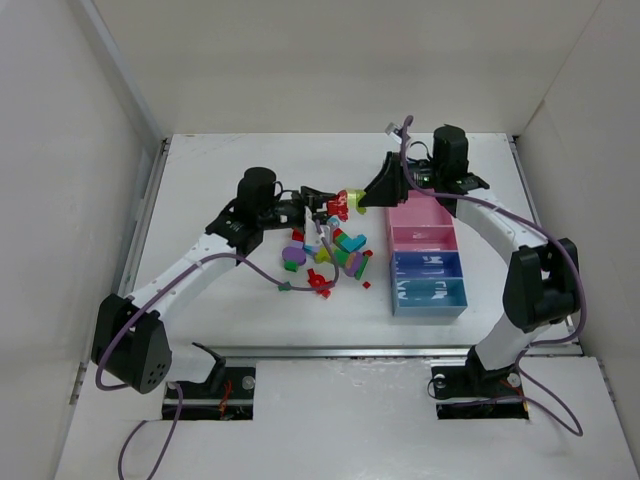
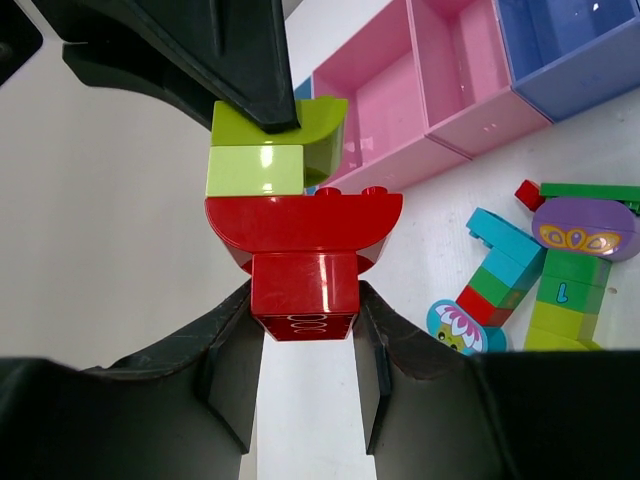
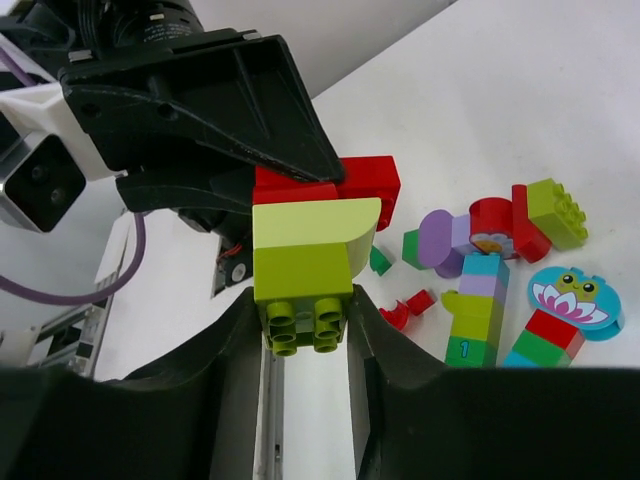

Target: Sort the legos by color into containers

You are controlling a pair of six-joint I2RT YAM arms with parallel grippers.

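Bins (image 1: pixel 430 309): one strip on the right of the table (image 1: pixel 240 310); four counted, light blue nearest, then blue, then two pink. The right gripper hides the far end.
Loose bricks (image 1: pixel 325 255): one mixed heap left of the bins, too tangled to count.
Left gripper (image 2: pixel 303 320): closed on two joined red bricks (image 2: pixel 305 285), just beyond the heap.
Right gripper (image 3: pixel 305 310): closed on one yellow-green brick (image 3: pixel 300 265), joined to the red bricks.

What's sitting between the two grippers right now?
Red bricks in the left gripper, joined to yellow-green bricks in the right gripper; both wrist views show it.
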